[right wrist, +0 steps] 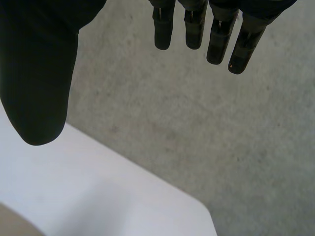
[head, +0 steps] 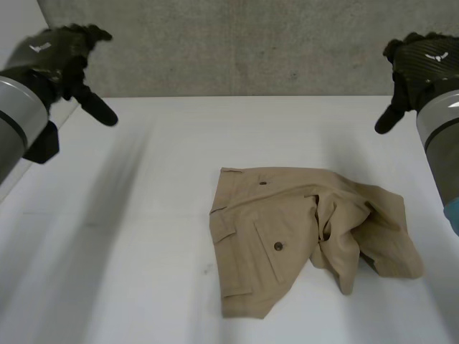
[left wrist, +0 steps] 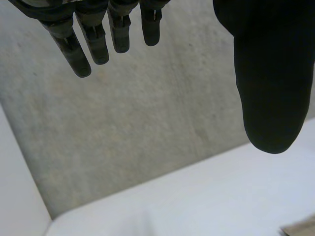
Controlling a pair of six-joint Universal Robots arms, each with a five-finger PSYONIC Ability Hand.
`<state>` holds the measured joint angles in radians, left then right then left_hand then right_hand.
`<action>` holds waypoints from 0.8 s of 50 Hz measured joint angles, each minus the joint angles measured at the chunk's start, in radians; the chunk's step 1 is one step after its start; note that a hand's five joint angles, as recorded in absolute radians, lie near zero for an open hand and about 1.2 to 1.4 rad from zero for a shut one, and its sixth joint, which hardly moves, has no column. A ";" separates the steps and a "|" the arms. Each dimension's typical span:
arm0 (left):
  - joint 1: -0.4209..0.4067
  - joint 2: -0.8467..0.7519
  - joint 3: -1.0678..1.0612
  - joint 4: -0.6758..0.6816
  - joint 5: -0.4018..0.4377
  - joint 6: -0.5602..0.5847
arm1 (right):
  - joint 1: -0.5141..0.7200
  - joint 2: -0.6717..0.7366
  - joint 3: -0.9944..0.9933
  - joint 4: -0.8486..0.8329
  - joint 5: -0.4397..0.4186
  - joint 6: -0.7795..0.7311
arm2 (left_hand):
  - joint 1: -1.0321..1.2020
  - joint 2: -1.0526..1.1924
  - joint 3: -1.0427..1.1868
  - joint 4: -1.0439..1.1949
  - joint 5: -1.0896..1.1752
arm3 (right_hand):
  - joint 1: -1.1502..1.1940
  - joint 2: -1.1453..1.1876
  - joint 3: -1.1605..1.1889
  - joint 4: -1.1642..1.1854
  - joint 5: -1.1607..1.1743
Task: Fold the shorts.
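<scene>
Tabletop [head: 143, 215] is white with a grey concrete wall [head: 251, 43] behind it, and the tan shorts [head: 308, 229] lie crumpled on it toward the robot's right side, well apart from the left hand [head: 54, 50] and right hand [head: 423, 61], both raised, fingers straight and spread, holding nothing.

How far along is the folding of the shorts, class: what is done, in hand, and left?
Done: nothing neat; the shorts lie on the table, pocket side flat, other side bunched. In hand: nothing; the left robot hand and right robot hand hover open, apart from the cloth. Left: probably smoothing and all folding.
</scene>
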<state>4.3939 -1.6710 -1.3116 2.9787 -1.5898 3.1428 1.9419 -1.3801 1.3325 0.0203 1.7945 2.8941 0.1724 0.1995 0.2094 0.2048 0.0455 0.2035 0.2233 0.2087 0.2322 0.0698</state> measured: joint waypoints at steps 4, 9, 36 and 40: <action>-0.030 -0.021 0.005 -0.042 -0.004 -0.002 | -0.011 0.009 -0.011 0.055 -0.002 0.002 | 0.000 0.000 0.000 0.000 0.000 | 0.000 0.000 0.000 0.000 0.000; -0.045 -0.026 0.003 -0.058 -0.006 -0.005 | -0.012 0.015 -0.017 0.078 -0.019 0.001 | 0.000 0.000 0.000 0.000 0.000 | 0.000 0.000 0.000 0.000 0.000; -0.141 -0.082 -0.071 0.008 0.024 0.125 | -0.024 -0.004 0.127 0.290 -0.597 -0.432 | 0.000 0.000 0.000 0.000 0.000 | 0.000 0.000 0.000 0.000 0.000; -0.155 -0.104 -0.080 0.021 0.024 0.182 | -0.002 0.011 0.291 0.341 -0.741 -0.632 | 0.000 0.000 0.000 0.000 0.000 | 0.000 0.000 0.000 0.000 0.000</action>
<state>4.2387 -1.7754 -1.3913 2.9995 -1.5662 3.3250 1.9395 -1.3687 1.6237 0.3614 1.0531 2.2622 0.1724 0.1995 0.2095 0.2048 0.0455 0.2035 0.2233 0.2087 0.2323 0.0698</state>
